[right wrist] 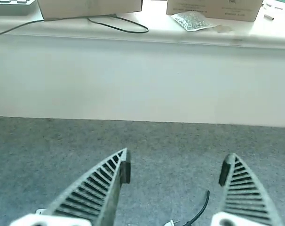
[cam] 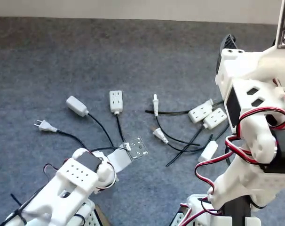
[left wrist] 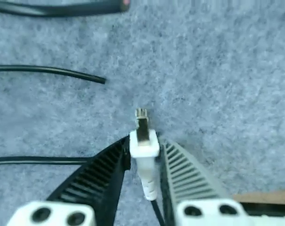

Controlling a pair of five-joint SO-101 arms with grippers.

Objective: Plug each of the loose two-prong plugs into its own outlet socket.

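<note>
While in left end effector (left wrist: pixel 145 143) — two-prong plug (left wrist: pixel 143 139)

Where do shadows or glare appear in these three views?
High view: even, soft light; only faint shadows lie on the grey mat beside the cables. Left wrist view: the metal prongs of the plug, held in the left gripper, catch a little light; no hard shadow. Right wrist view: the white ledge above the wall is brightest, with washed-out glare.

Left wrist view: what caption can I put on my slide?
The left hand holds a white two-prong plug over grey carpet.
</note>
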